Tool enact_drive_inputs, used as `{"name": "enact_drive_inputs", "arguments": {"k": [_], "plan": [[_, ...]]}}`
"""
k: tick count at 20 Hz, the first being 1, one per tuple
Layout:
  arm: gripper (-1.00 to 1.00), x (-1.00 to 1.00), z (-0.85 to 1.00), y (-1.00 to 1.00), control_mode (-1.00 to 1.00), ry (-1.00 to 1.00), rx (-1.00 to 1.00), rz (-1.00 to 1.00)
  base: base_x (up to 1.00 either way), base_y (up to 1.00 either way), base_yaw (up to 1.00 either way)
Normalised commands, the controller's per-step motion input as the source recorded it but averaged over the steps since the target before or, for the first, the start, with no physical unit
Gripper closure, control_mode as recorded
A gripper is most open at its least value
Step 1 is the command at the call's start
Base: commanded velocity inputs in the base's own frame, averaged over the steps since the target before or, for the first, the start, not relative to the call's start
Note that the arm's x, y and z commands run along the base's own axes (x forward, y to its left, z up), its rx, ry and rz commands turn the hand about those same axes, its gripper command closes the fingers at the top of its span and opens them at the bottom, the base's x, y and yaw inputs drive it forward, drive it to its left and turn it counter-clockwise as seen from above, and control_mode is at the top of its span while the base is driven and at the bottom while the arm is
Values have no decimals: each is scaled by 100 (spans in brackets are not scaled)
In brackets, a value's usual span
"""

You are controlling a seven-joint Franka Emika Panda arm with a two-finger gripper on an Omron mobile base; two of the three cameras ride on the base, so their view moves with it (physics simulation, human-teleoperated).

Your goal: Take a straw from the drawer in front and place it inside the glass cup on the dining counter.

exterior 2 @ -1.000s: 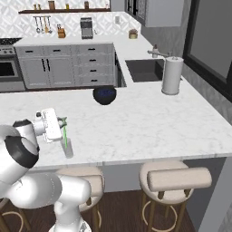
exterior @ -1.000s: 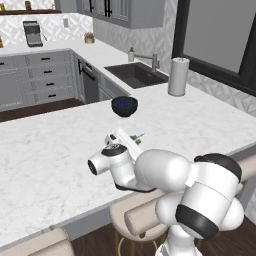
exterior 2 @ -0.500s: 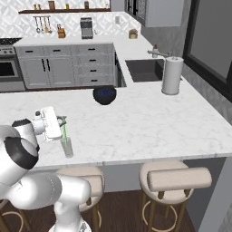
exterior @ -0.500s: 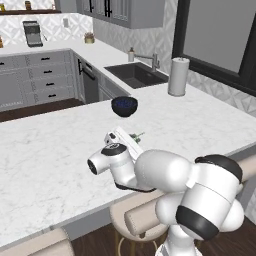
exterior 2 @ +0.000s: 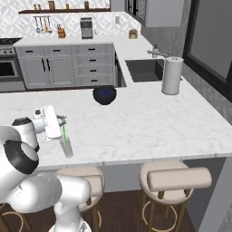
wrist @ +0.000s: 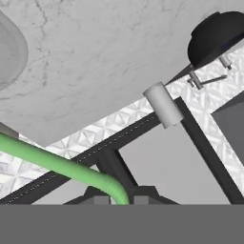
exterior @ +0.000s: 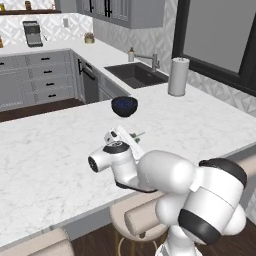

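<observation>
My gripper (exterior 2: 58, 123) hovers just over the near edge of the dining counter (exterior 2: 145, 127), shut on the green straw (exterior 2: 64, 134). The straw hangs almost straight down from the fingers. Its lower end meets the mouth of the glass cup (exterior 2: 67, 148), which stands upright right below; how deep it reaches I cannot tell. In the left base view the gripper (exterior: 125, 136) shows with the straw's bent tip (exterior: 136, 134) poking out, and the arm hides the cup. In the hand view the straw (wrist: 62, 167) curves down between the fingertips, and the cup's rim (wrist: 9, 52) is at the upper left.
A dark blue bowl (exterior 2: 104, 95) sits further in on the counter. A paper towel roll (exterior 2: 171, 75) stands by the sink (exterior 2: 145, 69) at the far right. Tan stools (exterior 2: 174, 179) are tucked under the counter's near edge.
</observation>
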Motion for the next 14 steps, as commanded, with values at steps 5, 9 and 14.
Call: {"name": "enact_drive_inputs", "arguments": {"k": [5,9,14], "plan": [[100,-8,14,-13,-100,-3,8,2,0,0,0],[100,0,17,-16,-100,-5,4,2,0,0,0],[100,0,9,-18,-100,-5,1,2,0,0,0]]}}
